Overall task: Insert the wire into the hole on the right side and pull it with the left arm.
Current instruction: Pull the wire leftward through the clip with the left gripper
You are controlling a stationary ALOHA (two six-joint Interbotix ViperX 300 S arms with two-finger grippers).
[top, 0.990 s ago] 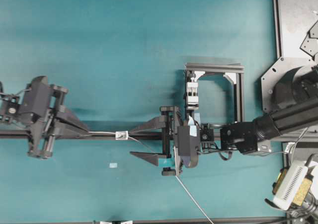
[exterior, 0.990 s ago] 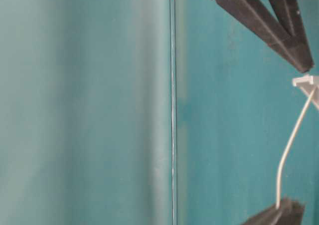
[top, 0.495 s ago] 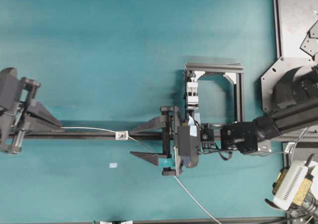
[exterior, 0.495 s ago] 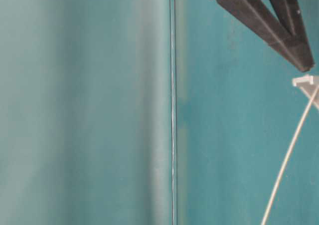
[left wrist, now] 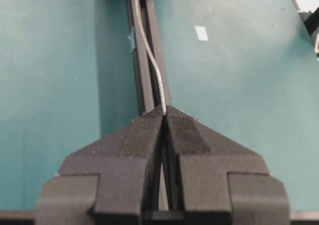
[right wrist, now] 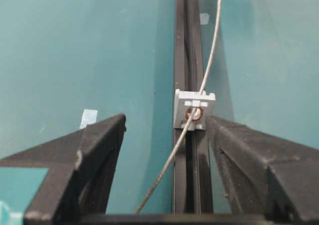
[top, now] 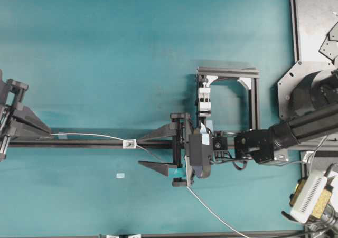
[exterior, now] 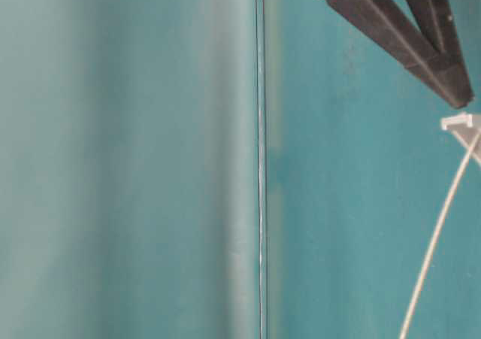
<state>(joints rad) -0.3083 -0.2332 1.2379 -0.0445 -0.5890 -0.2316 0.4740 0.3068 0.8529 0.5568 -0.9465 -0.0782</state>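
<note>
The thin pale wire [top: 90, 136] runs from my left gripper [top: 50, 136] at the table's far left, through the hole [right wrist: 194, 114] in the small silvery bracket [top: 128, 143], and trails off under the right arm toward the near edge. In the left wrist view my left gripper [left wrist: 165, 109] is shut on the wire [left wrist: 149, 55] at its very tips. My right gripper [top: 139, 152] stands open just right of the bracket. In the right wrist view the right gripper [right wrist: 165, 120] holds nothing, and the wire [right wrist: 172, 157] slants between its fingers [right wrist: 99, 145] from the bracket [right wrist: 194, 101].
A black rail [top: 95, 143] runs left to right under the bracket. A black frame holding a white clamp block [top: 204, 98] stands behind the right gripper. A small tape patch [top: 120, 175] lies on the teal table. Metal plates [top: 317, 16] are at the far right.
My left gripper has slid left along the rail, still shut on the wire, drawing more wire through the bracket. The right gripper has stayed open and still.
</note>
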